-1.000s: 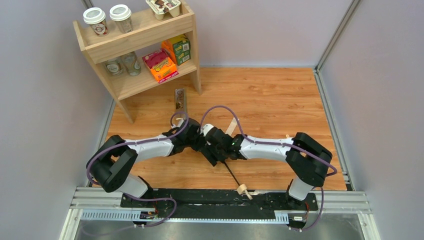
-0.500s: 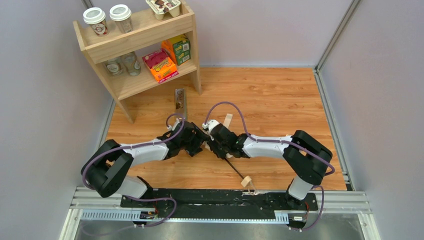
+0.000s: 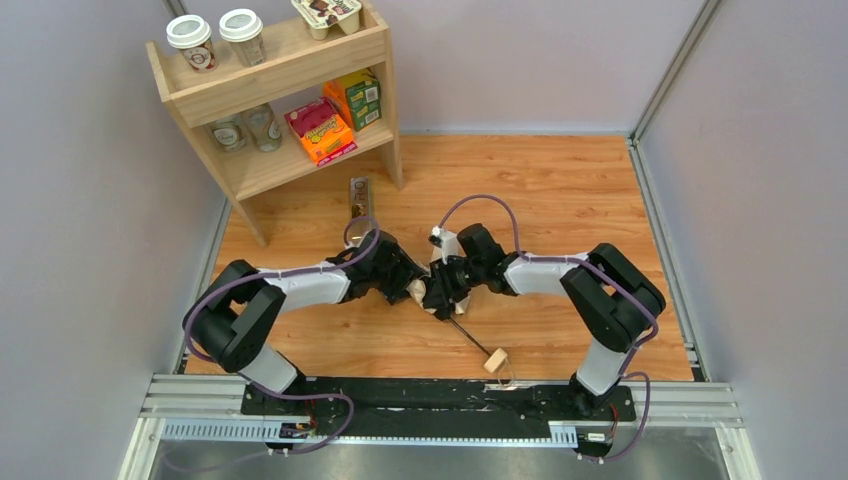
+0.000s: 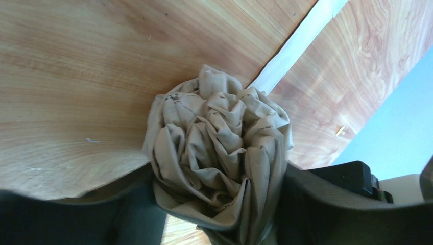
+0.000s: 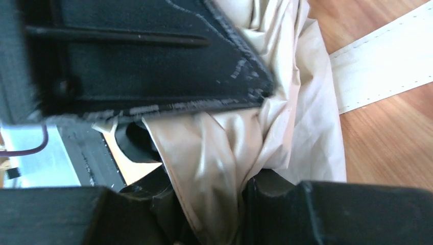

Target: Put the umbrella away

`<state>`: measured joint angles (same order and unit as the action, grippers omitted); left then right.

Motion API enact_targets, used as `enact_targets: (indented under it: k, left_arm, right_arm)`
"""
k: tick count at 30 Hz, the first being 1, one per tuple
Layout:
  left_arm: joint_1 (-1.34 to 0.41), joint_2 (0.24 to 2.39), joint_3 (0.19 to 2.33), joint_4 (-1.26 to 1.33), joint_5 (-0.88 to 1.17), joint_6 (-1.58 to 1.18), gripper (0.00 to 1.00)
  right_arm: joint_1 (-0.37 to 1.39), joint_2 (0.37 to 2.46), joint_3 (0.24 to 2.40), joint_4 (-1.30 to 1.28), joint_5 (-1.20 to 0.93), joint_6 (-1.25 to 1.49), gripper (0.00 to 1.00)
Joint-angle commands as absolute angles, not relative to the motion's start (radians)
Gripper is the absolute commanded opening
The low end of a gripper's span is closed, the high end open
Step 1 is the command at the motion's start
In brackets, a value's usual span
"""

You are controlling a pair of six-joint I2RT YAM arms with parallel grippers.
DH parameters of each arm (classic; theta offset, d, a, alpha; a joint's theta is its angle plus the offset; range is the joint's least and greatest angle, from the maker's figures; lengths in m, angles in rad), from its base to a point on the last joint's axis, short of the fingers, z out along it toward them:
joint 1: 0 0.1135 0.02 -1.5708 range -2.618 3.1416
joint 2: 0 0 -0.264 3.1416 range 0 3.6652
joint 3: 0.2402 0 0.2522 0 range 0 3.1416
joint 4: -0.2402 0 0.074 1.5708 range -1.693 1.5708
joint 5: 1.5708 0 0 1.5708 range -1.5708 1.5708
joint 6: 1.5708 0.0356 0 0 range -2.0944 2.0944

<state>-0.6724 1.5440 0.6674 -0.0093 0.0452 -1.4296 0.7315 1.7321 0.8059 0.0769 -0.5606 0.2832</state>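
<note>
The wooden surface (image 3: 560, 190) is closed in by grey walls. The umbrella (image 3: 419, 291) lies at its middle, with the bunched canopy (image 4: 219, 148) between the two tools. The left tool (image 3: 405, 287) is closing on the fabric from the left, and the right tool (image 3: 438, 297) pinches it from the right. The long axis runs toward the near right, to the handle (image 3: 494, 360). The handle is well apart from both tools, and the right arm is nearer to it.
</note>
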Motion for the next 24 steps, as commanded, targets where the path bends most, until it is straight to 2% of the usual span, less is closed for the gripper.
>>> enact_targets:
  k: [1,2,3,4,5,6,7,8,9,14,17,20,21,24]
  left_arm:
    - [-0.678,1.67,0.603,-0.122,0.026,-1.39,0.54]
    - [-0.678,1.671,0.572,-0.094,0.028,-1.393,0.46]
    - [-0.678,1.671,0.559,-0.042,0.038,-1.396,0.33]
    - [-0.678,1.669,0.536,-0.026,0.043,-1.397,0.28]
    - [-0.678,1.669,0.529,-0.006,0.046,-1.396,0.19]
    - [-0.678,1.666,0.523,-0.005,0.046,-1.385,0.15]
    - [-0.678,1.664,0.522,-0.005,0.048,-1.384,0.07]
    - [-0.678,1.663,0.519,-0.005,0.048,-1.382,0.05]
    - [-0.678,1.663,0.514,0.023,0.052,-1.381,0.01]
    - [-0.678,1.661,0.528,-0.03,0.074,-1.397,0.0]
    - [-0.678,1.675,0.575,-0.124,0.092,-1.413,0.0]
    - [-0.678,1.689,0.615,-0.195,0.118,-1.416,0.0]
    - [-0.678,1.692,0.627,-0.205,0.121,-1.417,0.0]
    - [-0.678,1.689,0.644,-0.254,0.111,-1.424,0.0]
  right_arm:
    - [0.719,1.775,0.827,0.02,-0.753,0.284,0.0]
    - [0.718,1.776,0.84,0.005,-0.749,0.272,0.0]
    - [0.719,1.778,0.853,-0.038,-0.738,0.264,0.0]
    - [0.719,1.776,0.867,-0.066,-0.714,0.256,0.0]
    - [0.719,1.776,0.88,-0.099,-0.701,0.246,0.0]
    - [0.719,1.773,0.894,-0.127,-0.686,0.236,0.0]
    - [0.719,1.767,0.909,-0.156,-0.651,0.238,0.0]
    - [0.719,1.757,0.92,-0.178,-0.62,0.239,0.01]
    - [0.721,1.749,0.931,-0.205,-0.591,0.241,0.09]
    - [0.756,1.654,0.974,-0.313,-0.373,0.232,0.57]
    - [0.83,1.605,1.009,-0.365,-0.208,0.175,0.78]
    - [0.908,1.603,1.035,-0.38,-0.077,0.124,0.86]
    - [0.94,1.615,1.048,-0.387,-0.03,0.109,0.92]
    - [1.027,1.65,1.069,-0.385,0.136,0.08,0.94]
